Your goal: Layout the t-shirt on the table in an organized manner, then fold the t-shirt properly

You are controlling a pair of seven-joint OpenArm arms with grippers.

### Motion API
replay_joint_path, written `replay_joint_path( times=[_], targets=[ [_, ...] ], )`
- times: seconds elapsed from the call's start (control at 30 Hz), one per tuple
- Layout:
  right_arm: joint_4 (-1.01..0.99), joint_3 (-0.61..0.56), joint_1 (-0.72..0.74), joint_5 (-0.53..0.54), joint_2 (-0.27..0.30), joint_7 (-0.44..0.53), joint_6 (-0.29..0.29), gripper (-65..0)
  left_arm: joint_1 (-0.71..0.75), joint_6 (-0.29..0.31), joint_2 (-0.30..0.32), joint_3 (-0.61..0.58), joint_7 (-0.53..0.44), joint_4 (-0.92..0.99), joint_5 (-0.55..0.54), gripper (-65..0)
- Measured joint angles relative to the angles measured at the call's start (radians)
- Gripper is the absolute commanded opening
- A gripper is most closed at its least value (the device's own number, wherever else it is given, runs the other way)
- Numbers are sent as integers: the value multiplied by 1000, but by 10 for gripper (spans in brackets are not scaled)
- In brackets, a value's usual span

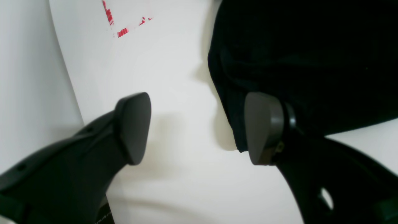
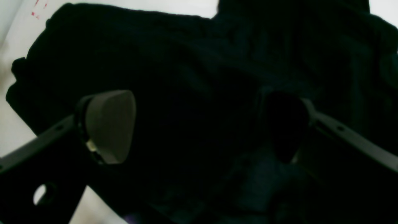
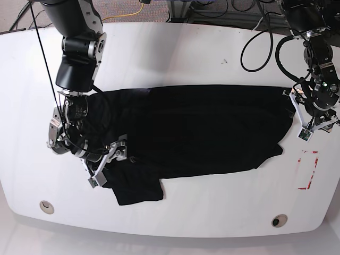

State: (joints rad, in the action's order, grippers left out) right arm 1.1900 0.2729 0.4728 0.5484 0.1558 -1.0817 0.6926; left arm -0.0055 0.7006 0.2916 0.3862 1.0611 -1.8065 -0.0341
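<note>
Across the middle of the white bench (image 3: pixel 175 53) lies the black shirt (image 3: pixel 196 127), spread lengthwise from one arm to the other, wrinkled, with one sleeve sticking out toward the near edge by the right arm. A red outline (image 3: pixel 309 170) is marked on the bench past the shirt's end near the left arm, clear of the cloth. Two small round holes (image 3: pixel 47 206) sit close to the near edge, one toward each corner.

The left gripper (image 1: pixel 197 127) hangs at the shirt's end with its jaws spread; one pad (image 1: pixel 133 127) is over bare bench, the other (image 1: pixel 259 129) stands at the cloth's edge, and nothing is pinched between them. That pad is well above the cloth, not touching it.

The right gripper (image 2: pixel 199 126) is over the other end of the shirt, jaws spread wide, with dark cloth filling the wrist view beneath and between the pads. One pad (image 2: pixel 108 126) shows pale grey; the other is lost in shadow against the shirt. No fold is caught in these jaws
</note>
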Motion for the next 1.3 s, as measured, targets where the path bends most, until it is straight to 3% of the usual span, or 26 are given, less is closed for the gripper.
replay_joint_path(
  times=[0.17,0.3,0.47,0.77,0.97,1.1,1.3],
  targets=[
    [2,-6,-30,10,83,5,4,0,0,0,0,0,0,0,0,-217],
    [53,-1,-116,0,177,1,1,0,0,0,0,0,0,0,0,-217],
    [166,11,-239,-10,245,-11,-4,0,0,0,0,0,0,0,0,-217],
    [344,21,-379,29,234,14,14,0,0,0,0,0,1,-1,2,-217],
    [340,67,-426,-28,246,51,0,0,10,0,-10,-1,-1,-1,-1,-217],
    [340,62,-430,-147,240,166,3,0,25,0,-19,-3,0,-1,0,-228],
    [272,66,-424,-277,218,257,2,0,31,0,-19,-1,0,-1,0,-333]
  ],
)
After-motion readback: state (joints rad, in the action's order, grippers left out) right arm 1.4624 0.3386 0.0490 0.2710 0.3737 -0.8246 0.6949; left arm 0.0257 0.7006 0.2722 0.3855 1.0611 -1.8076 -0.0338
